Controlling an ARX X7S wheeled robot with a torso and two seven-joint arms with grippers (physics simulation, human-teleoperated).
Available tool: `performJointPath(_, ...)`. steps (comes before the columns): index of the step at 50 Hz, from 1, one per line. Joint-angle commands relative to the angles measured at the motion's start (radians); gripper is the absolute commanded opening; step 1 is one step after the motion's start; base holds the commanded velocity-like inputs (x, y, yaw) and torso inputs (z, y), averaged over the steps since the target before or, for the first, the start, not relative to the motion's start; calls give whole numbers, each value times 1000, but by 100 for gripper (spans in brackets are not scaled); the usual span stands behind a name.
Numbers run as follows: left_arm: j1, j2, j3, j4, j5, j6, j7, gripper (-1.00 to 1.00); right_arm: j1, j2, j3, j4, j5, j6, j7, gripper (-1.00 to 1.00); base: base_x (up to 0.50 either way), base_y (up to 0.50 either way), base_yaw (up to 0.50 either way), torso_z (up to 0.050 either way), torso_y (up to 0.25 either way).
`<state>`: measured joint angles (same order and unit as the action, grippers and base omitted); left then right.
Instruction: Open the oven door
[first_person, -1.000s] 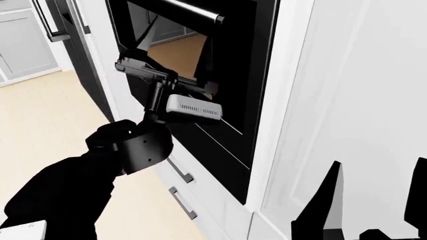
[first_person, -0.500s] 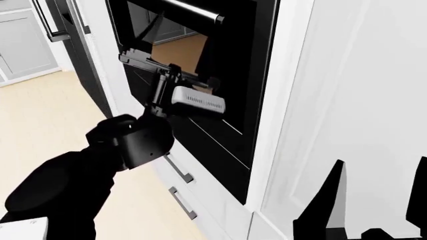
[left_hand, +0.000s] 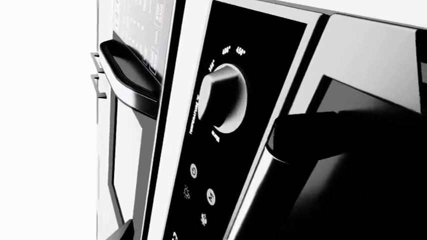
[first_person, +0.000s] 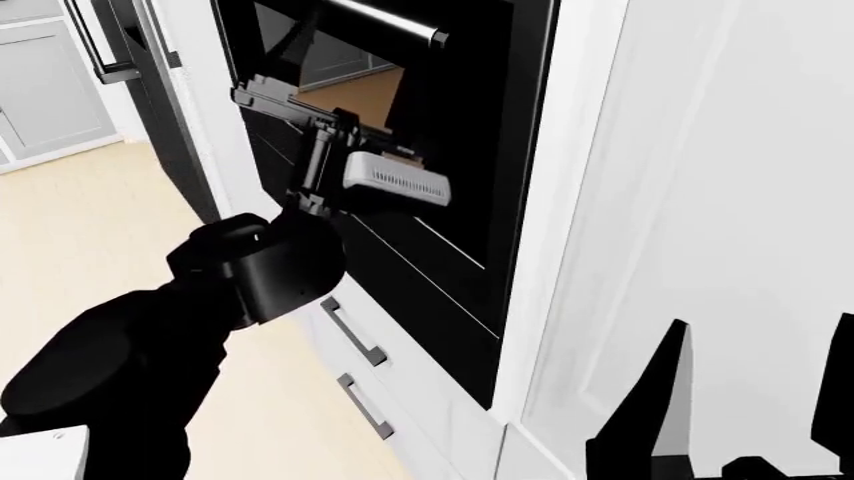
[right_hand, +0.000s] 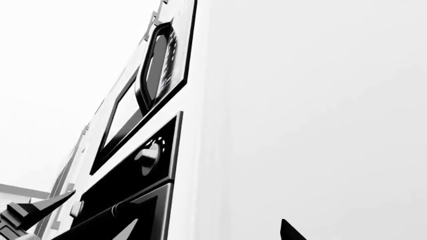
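Oven door (first_person: 441, 250), upper centre: apparently shut, unopened. Left hand (first_person: 287, 105) against glass below handle (first_person: 387, 20); grip cannot be told.

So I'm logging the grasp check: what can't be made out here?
- Head view: left claw tips merge with the black oven door; open or shut unclear.
- Head view: silver handle cut off by the top edge.
- Right claw: only its tips show.
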<state>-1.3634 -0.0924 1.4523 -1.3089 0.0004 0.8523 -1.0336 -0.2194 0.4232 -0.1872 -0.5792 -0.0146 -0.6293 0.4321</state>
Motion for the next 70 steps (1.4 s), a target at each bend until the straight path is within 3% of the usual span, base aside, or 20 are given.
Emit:
performJointPath(1,-5,3,2,0,0,-9,12,100,0,2,-2,2,-1,-3,3,100,0,0,0,0,0)
performJointPath(54,-18,11,-52,0,-3,-44,108,100,2,14,-7,-1,6,-7,14,100,0,0,0,0,0)
performJointPath(70,-23,11,-114,0,-8,-47,164,100,0,16,-9,-1,5,-11,18,100,0,0,0,0,0)
